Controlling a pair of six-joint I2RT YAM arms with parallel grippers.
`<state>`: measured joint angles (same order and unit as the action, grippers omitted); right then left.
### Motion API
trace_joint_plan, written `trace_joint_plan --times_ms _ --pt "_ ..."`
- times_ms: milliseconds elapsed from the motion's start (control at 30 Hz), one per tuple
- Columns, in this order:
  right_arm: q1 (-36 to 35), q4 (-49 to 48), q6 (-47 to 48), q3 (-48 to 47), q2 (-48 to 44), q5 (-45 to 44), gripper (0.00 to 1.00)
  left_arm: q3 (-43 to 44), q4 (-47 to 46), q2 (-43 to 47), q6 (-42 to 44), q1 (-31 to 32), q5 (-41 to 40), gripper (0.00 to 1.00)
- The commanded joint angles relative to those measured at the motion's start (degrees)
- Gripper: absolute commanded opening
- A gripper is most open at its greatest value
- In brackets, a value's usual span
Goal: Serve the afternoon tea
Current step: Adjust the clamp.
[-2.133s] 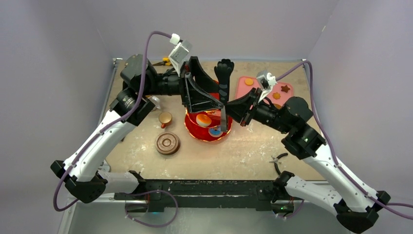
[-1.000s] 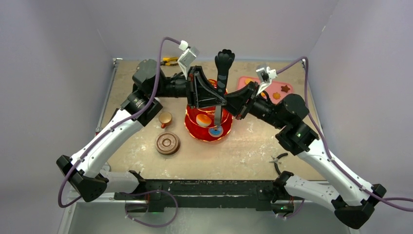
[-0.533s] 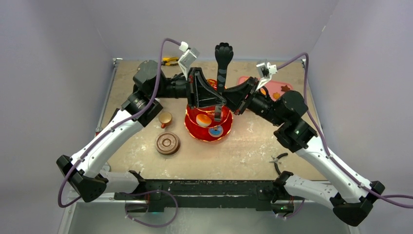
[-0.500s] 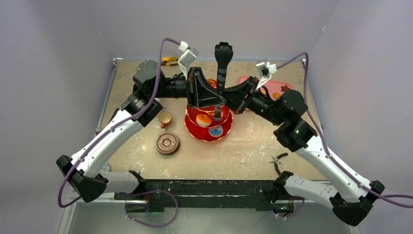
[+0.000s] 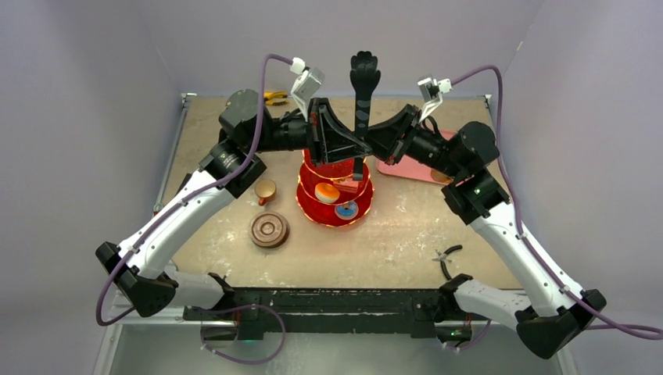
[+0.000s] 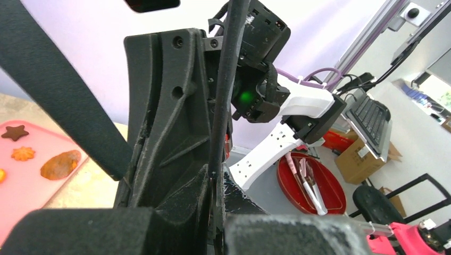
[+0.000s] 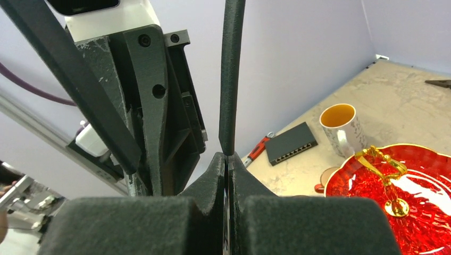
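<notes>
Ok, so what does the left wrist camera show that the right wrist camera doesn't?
Only the left wrist view shows the pink tray with a star pastry on it, and the right arm with its green light. Only the right wrist view shows the white mug with a yellow inside, the top tier of the red stand with its gold handle, and a black box by the wall. Both show a strip of the black tongs rising from the camera's own shut tool, the left tool and the right tool.

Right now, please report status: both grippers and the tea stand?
Both shut on black tongs: left gripper, right gripper. Tongs over red stand, pastries on lower tier. Nothing else in the way.
</notes>
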<state>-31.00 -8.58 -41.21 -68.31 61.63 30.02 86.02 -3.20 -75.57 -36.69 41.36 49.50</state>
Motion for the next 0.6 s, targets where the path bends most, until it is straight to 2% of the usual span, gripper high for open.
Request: trace_joint_plan --times_ms 0,400,567 --pt "6.95 -0.13 -0.73 -0.57 5.21 -6.13 0.00 6.53 -0.39 1.67 -0.06 6.31 12.47 0.00" --pt "9.91 10.24 -0.01 -4.31 12.05 -9.06 0.00 14.38 4.11 -2.06 6.61 11.29 15.82 0.00" --pt "11.85 12.35 -0.52 -2.79 13.98 -9.07 0.00 18.75 8.02 -3.71 10.13 13.15 16.96 0.00"
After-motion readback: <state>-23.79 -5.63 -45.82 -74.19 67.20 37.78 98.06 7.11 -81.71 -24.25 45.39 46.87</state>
